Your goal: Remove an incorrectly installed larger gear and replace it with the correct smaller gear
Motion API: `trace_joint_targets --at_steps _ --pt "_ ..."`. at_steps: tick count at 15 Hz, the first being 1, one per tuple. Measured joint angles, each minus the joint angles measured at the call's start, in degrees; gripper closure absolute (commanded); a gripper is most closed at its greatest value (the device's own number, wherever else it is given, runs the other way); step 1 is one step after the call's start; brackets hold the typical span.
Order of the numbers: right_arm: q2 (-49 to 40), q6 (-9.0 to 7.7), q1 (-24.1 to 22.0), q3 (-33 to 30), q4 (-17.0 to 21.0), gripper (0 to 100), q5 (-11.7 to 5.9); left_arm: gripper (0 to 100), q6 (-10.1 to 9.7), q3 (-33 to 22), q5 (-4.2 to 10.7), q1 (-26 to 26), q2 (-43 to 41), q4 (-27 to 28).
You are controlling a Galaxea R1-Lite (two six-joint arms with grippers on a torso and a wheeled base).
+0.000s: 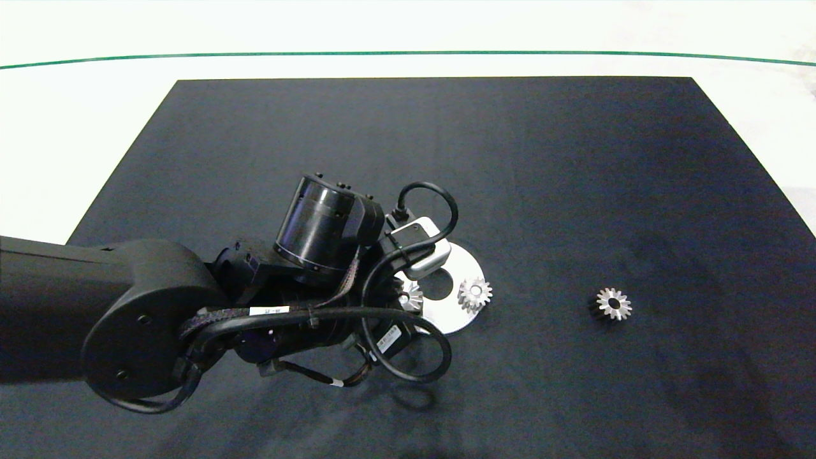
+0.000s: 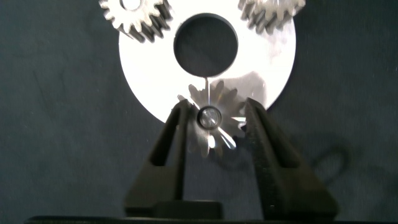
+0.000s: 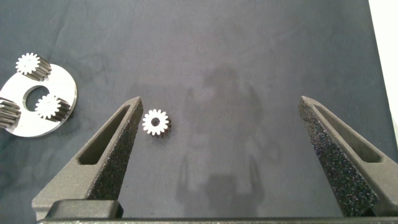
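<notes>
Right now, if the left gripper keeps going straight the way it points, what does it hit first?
The left gripper would likely meet the spiky larger gear first: its open fingers straddle that gear on the round silver plate. Whether the fingers already touch the teeth is unclear.

black mat (image 1: 574, 191), silver disc (image 1: 456, 319), white table (image 1: 83, 127)

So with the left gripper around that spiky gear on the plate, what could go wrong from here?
The left gripper has a finger on each side of the larger gear, which sits on a pin on the round plate. Lifting at a tilt could bind it and drag the plate. Two neighbouring gears sit nearby and could get bumped. The smaller gear lies loose on the mat.
</notes>
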Motion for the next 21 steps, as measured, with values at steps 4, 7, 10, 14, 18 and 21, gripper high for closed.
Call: trace_joint_targets --at_steps 4,7,10,14,18,21 --pt "0.0 -0.02 0.0 0.1 0.0 0 -0.01 0 -0.09 -0.1 -0.02 0.0 -0.3 0.5" --pt "0.0 -0.02 0.0 0.1 0.0 0 -0.01 0 -0.89 -0.5 -0.02 -0.1 -0.3 1.6" --pt "-0.1 -0.02 0.0 0.1 0.0 0 -0.01 0 -1.57 -0.5 -0.02 -0.1 0.5 1.6" --pt "-0.3 -0.02 0.0 0.1 0.0 0 -0.01 0 -2.38 -1.5 -0.02 0.2 2.3 1.5" --pt "-0.4 0.00 0.0 0.2 0.0 0 0.05 0 -2.43 -3.4 -0.02 0.4 3.7 1.6" --pt "-0.4 -0.02 0.0 0.2 0.0 0 0.05 2 -2.43 -4.1 -0.02 0.5 4.4 1.6"
